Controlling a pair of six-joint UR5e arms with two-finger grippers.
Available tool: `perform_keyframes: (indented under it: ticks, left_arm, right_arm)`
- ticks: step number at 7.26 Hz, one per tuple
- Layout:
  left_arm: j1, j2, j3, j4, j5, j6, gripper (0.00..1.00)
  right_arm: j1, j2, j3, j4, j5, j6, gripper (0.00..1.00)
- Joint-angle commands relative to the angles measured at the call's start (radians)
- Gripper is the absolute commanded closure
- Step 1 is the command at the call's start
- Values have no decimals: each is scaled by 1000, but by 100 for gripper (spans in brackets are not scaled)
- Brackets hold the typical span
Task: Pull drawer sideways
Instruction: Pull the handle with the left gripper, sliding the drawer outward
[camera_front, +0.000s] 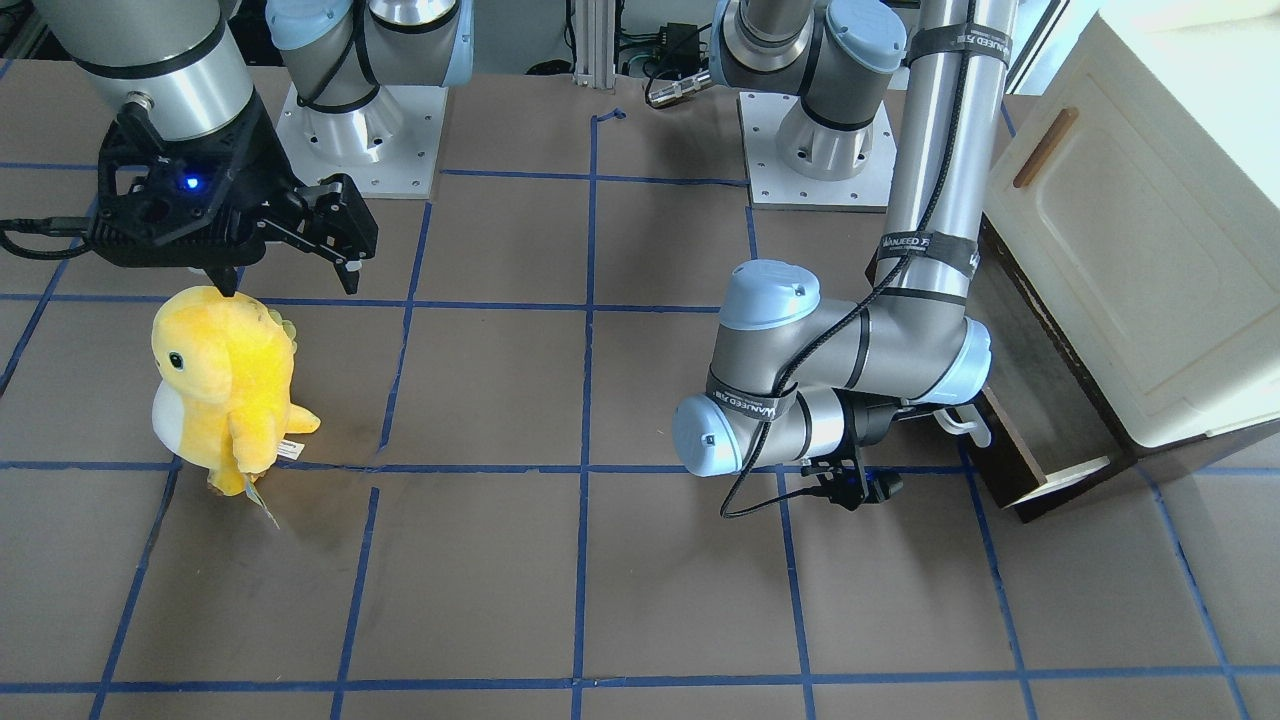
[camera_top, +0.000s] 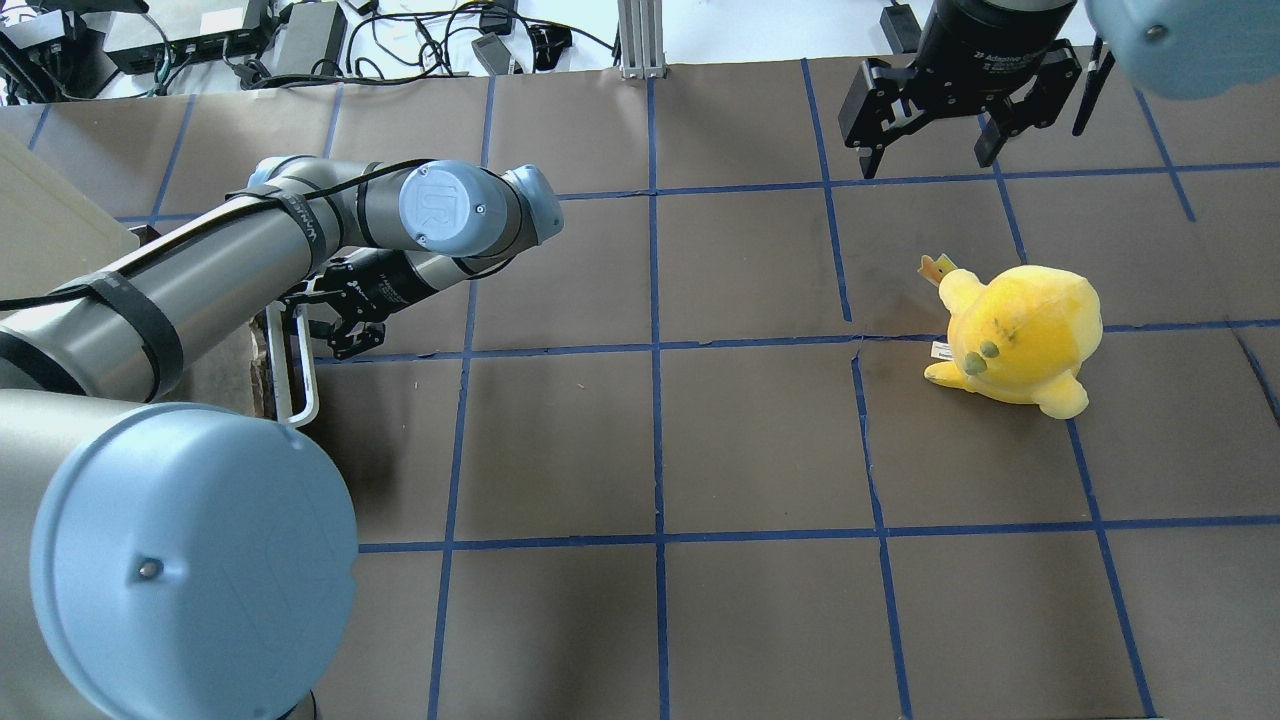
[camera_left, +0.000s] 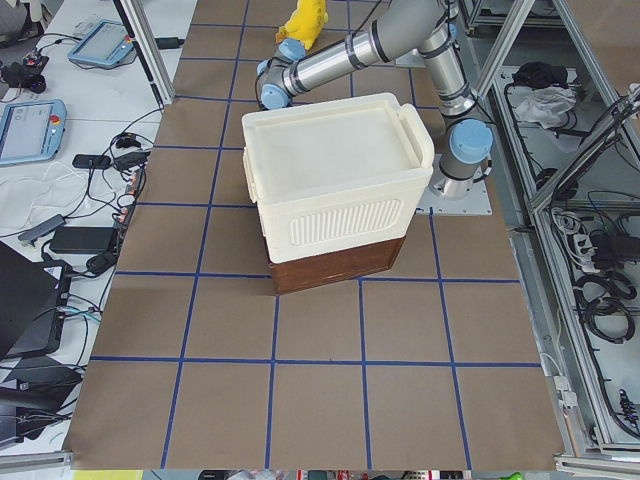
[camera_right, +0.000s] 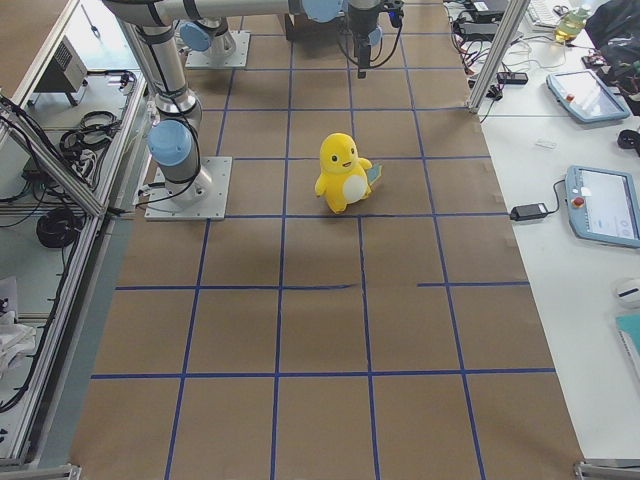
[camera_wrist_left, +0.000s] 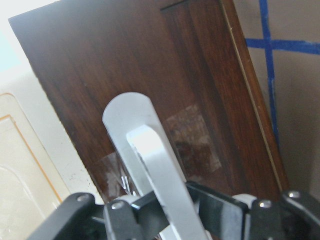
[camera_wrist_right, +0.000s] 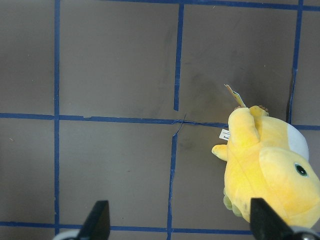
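The dark brown drawer (camera_front: 1005, 450) sits under a cream-white cabinet (camera_front: 1130, 250) at the table's end, pulled out a little, with a pale wood edge showing. Its white loop handle (camera_front: 968, 425) also shows in the overhead view (camera_top: 298, 385). In the left wrist view the handle (camera_wrist_left: 150, 165) runs across the dark drawer front (camera_wrist_left: 125, 65). My left gripper (camera_wrist_left: 165, 210) is shut on the handle; it also shows in the overhead view (camera_top: 318, 318). My right gripper (camera_front: 290, 278) is open and empty, hovering far from the drawer; it also shows in the overhead view (camera_top: 927, 158).
A yellow plush toy (camera_front: 225, 385) stands on the brown, blue-taped table (camera_front: 600, 580) just below my right gripper; it shows in the right wrist view (camera_wrist_right: 270, 170). The cabinet door has a small brown handle (camera_front: 1045, 148). The arm bases (camera_front: 815, 150) stand at the table's back.
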Motion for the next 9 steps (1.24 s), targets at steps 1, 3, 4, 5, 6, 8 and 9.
perform_keyframes:
  ticks: [1, 3, 4, 5, 6, 8, 9]
  left_arm:
    - [-15, -11, 13, 0, -14, 0, 100]
    - [-27, -15, 26, 0, -18, 0, 100]
    - [-31, -25, 39, 0, -31, 0, 100]
    - [-45, -26, 41, 0, -31, 0, 100]
    - [-47, -23, 41, -5, -28, 0, 100]
    - [-48, -8, 27, -6, -8, 21, 35]
    - [-48, -8, 23, -5, -8, 34, 12]
  right_arm:
    - [0, 0, 0, 0, 0, 0, 0]
    - [0, 0, 0, 0, 0, 0, 0]
    - [0, 0, 0, 0, 0, 0, 0]
    - [0, 0, 0, 0, 0, 0, 0]
    - [0, 0, 0, 0, 0, 0, 0]
    - [0, 0, 0, 0, 0, 0, 0]
    - [0, 0, 0, 0, 0, 0, 0]
